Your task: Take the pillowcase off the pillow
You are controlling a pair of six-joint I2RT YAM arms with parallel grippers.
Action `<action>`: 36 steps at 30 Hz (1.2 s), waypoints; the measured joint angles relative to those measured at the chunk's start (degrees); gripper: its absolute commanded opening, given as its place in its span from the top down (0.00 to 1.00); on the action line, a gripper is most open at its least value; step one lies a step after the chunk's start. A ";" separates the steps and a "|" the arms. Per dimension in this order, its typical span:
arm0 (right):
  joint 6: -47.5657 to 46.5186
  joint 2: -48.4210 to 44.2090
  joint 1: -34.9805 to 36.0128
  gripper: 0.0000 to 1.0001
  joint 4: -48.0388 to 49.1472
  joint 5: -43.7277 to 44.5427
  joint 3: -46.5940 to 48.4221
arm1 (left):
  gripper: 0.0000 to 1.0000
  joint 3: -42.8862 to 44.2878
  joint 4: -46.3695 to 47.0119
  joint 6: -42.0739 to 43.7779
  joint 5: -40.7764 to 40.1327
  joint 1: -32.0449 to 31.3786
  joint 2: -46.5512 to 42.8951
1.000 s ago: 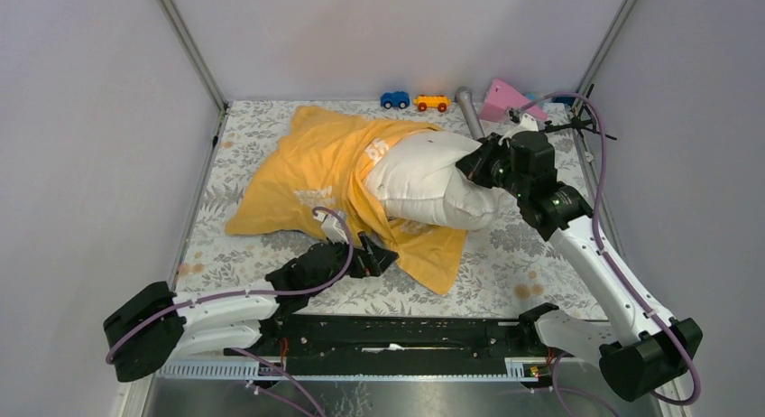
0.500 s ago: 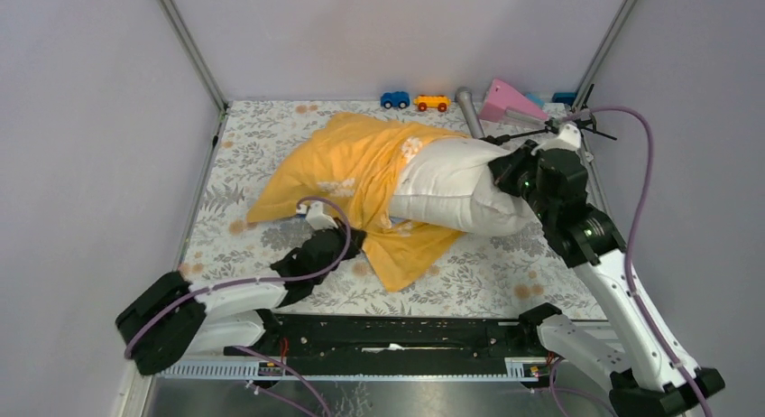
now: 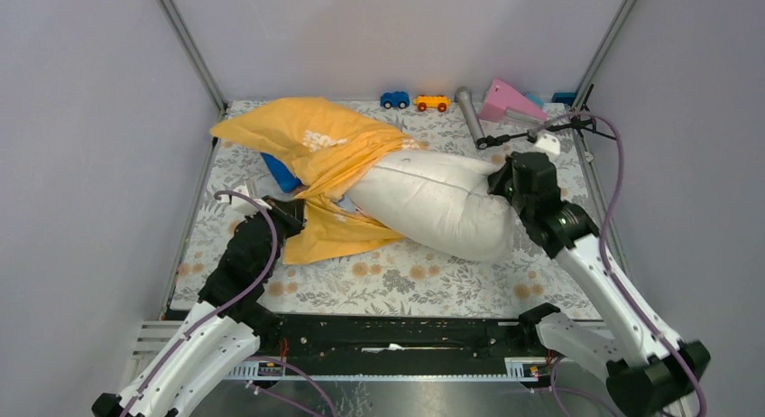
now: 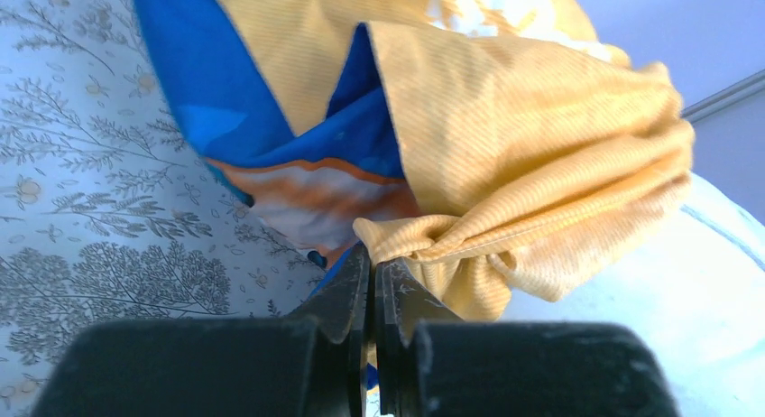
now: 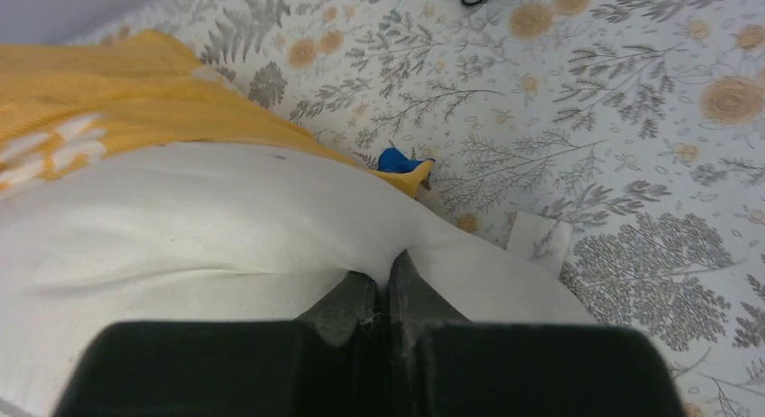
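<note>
Top external shows floral cloth point(image 3: 406, 282) between pale walls point(image 3: 388, 38); left jaws pinch pillowcase point(image 3: 316, 146), right jaws pinch pillow point(image 3: 433, 200).

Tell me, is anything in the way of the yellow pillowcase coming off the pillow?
Nothing visible does. The left claw pinches the pillowcase, the right claw pinches the pillow, and the toy cars sit far back.

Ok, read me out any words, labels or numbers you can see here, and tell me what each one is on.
No text here can be read.
White lettering on the yellow pillowcase: crumpled and blurred, unreadable in every view.
Small white tag beside the pillow: too small to show any print.
Blue toy car and orange toy car: too small to show any markings.
</note>
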 measured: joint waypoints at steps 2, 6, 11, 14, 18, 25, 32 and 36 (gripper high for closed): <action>-1.68 5.53 -0.15 0.68 -0.09 -3.17 2.95 | 1.00 1.57 -1.55 1.57 0.72 0.52 0.15; -6.01 12.50 -0.52 0.16 -0.15 -10.60 8.63 | 1.00 4.90 0.20 4.35 5.68 1.33 4.04; -10.71 12.57 -0.83 0.01 -2.14 -19.52 19.23 | 1.00 5.57 7.17 6.75 15.47 1.55 12.20; -13.27 12.61 1.07 0.00 -2.01 -23.34 25.99 | 1.00 5.35 8.26 7.23 18.88 1.55 14.53; -18.51 14.16 13.53 0.01 -2.36 -22.10 30.01 | 1.00 5.14 9.20 7.65 20.33 1.55 14.19; -28.24 25.59 32.76 0.00 -7.32 -12.07 31.74 | 1.00 5.11 9.88 8.15 20.74 1.55 13.25; -34.27 32.96 36.98 0.00 -10.51 1.07 31.76 | 1.00 4.92 10.14 8.26 20.90 1.55 13.22; -35.60 33.24 36.98 0.01 -10.19 5.27 31.67 | 1.00 4.42 10.71 8.35 20.87 1.55 12.94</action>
